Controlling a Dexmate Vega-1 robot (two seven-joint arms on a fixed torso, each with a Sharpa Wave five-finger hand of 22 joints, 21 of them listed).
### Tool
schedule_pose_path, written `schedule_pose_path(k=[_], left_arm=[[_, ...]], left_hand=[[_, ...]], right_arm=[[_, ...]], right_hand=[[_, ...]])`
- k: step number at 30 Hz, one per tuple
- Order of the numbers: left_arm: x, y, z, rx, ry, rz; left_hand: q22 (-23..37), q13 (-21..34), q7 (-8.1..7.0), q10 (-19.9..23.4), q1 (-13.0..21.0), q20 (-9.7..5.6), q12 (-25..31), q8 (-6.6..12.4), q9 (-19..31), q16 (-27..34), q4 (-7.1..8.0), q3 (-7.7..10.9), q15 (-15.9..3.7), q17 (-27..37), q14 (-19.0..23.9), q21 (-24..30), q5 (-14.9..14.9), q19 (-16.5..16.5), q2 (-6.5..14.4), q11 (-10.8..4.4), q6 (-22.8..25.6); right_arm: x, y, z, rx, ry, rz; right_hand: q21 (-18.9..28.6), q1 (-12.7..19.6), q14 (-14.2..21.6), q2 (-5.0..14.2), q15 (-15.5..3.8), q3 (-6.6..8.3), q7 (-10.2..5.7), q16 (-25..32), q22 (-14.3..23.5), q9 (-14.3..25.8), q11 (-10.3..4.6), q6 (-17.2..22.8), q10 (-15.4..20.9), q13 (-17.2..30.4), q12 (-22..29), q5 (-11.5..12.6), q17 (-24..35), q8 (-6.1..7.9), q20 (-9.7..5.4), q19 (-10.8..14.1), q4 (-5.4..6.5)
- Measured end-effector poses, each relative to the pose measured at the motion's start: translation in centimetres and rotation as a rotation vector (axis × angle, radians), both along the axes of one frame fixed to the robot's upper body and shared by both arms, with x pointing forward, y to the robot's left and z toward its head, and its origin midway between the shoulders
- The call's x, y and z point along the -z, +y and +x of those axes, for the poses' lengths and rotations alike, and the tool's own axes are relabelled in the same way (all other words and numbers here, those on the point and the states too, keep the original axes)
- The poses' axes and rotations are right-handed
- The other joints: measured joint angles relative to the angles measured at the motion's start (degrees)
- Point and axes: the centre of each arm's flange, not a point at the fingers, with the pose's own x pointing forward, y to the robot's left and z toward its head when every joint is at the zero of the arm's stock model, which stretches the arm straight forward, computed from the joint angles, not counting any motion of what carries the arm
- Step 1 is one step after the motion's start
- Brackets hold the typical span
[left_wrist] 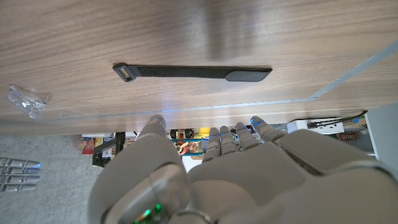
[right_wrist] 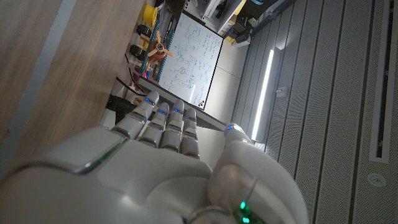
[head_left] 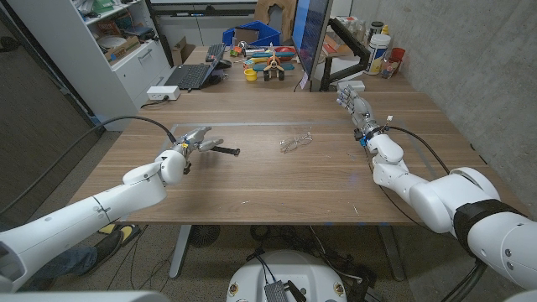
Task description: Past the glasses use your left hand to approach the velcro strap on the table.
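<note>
The black velcro strap [head_left: 225, 150] lies flat on the wooden desk [head_left: 277, 180], stretched out straight with its buckle end toward the glasses [head_left: 295, 142]. The glasses sit near the strap, on its right-arm side. The left hand [head_left: 191, 142] hovers just beside the strap's other end, fingers [left_wrist: 239, 134] extended and apart, holding nothing and not touching the strap [left_wrist: 189, 72]. The right hand [head_left: 361, 114] rests well apart from the strap, beyond the glasses, its fingers [right_wrist: 166, 121] partly curled and empty.
</note>
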Motion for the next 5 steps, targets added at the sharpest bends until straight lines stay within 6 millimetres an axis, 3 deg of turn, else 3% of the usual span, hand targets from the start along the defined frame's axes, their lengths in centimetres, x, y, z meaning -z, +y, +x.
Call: schedule_pose_path(k=[5], left_arm=[[0.04, -0.01, 0.01, 0.000, 0.001, 0.000]], left_hand=[[0.0, 0.0, 0.00, 0.0, 0.0, 0.00, 0.0, 0.00, 0.0, 0.0, 0.00, 0.00, 0.00, 0.0, 0.0, 0.0, 0.0, 0.0, 0.0, 0.00, 0.0]], right_arm=[[0.03, 0.08, -0.03, -0.003, -0.002, -0.002]], right_hand=[[0.0, 0.0, 0.0, 0.00, 0.00, 0.00, 0.00, 0.0, 0.0, 0.0, 0.00, 0.0, 0.0, 0.0, 0.0, 0.0, 0.0, 0.00, 0.00, 0.0, 0.00]])
